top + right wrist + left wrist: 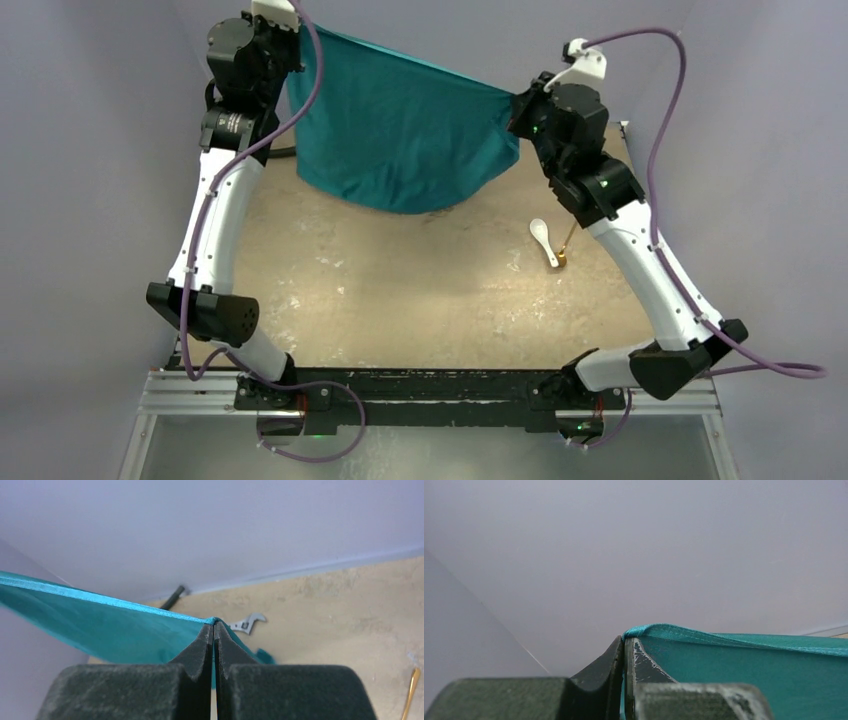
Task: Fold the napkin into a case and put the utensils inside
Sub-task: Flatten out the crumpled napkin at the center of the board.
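The teal-green napkin (405, 125) hangs stretched in the air over the far part of the table, sagging in the middle. My left gripper (292, 48) is shut on its left top corner; the hem shows pinched at the tips in the left wrist view (659, 630). My right gripper (517, 103) is shut on the right top corner, also seen in the right wrist view (125, 625). The white plastic spoon (543, 239) and the slim tan wooden utensil (567, 245) lie together on the table below the right arm. The tan utensil's tip shows in the right wrist view (411, 692).
The tan tabletop (400, 290) spreads below the cloth. A metal wrench head (246, 623) and a dark handle (172, 597) lie on the table near the back wall, behind the cloth. Grey walls close in on the left, back and right.
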`<state>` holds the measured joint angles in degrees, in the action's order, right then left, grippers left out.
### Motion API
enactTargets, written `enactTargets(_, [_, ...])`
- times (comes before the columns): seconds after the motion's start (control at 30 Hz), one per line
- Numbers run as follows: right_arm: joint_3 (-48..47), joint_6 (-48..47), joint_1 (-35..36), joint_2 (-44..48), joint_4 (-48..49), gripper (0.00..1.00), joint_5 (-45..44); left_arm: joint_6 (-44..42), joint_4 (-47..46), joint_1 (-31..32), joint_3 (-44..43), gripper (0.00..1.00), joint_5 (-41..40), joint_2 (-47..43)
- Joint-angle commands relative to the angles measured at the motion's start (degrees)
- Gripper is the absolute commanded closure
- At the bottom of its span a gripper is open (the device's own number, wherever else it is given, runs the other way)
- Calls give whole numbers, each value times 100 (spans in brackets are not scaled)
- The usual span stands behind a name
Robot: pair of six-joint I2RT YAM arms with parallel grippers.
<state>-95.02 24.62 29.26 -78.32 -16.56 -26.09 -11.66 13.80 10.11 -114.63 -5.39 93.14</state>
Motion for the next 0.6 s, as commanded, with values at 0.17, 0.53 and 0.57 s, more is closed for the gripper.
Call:
enactTargets(0.17, [-978,-711,-194,-447,-434,100,-618,-379,-255,-299,313,100,-347,-361])
enactTargets(0.53, [-2907,-1550,-676,-2086,-168,100,-229,-171,-411,-299,-151,100,165,635])
enactTargets(0.57, [-3347,-1620,-683,-2287,-280,100,-224,-175,-391,-299,-416,100,97,782])
